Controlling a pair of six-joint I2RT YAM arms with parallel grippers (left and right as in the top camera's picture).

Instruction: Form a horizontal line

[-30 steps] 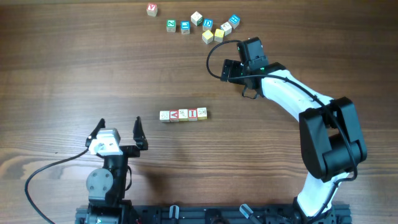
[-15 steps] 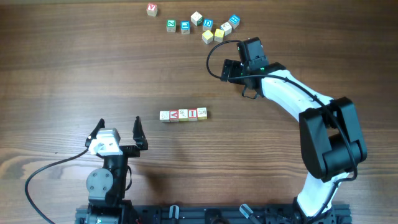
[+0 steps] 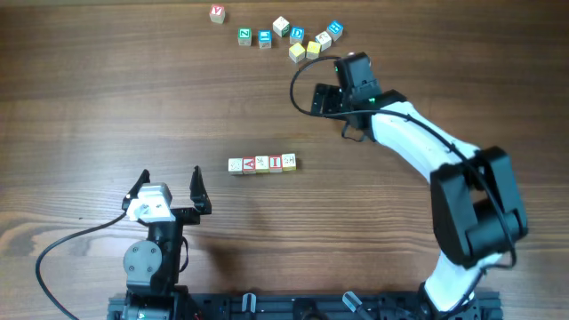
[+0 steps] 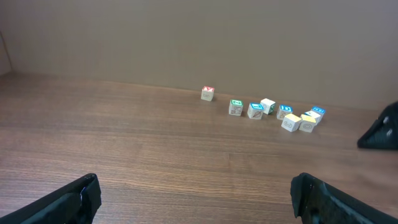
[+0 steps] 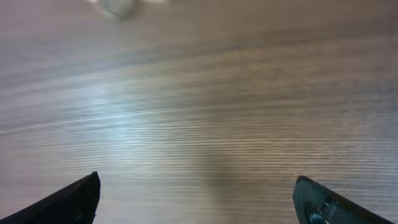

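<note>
A straight row of five tiny pale wooden cubes [image 3: 261,164] lies left to right in the table's middle, two with red letters between cream-faced ones. My left gripper [image 3: 169,188] is open and empty below and left of the row; the left wrist view [image 4: 198,199] shows only bare wood between its fingers. My right gripper [image 3: 322,93] is open and empty, up and right of the row, just below the cube cluster; the right wrist view [image 5: 198,196] is blurred and shows bare wood.
A loose cluster of blue-, green-lettered and plain yellow cubes [image 3: 302,40] lies at the back, also in the left wrist view [image 4: 280,113]. A red-lettered cube [image 3: 217,13] sits alone at its left, seen too from the left wrist [image 4: 208,93].
My right gripper and arm have shifted slightly up and to the left, toward the cube cluster. The row and the left arm have not moved.
</note>
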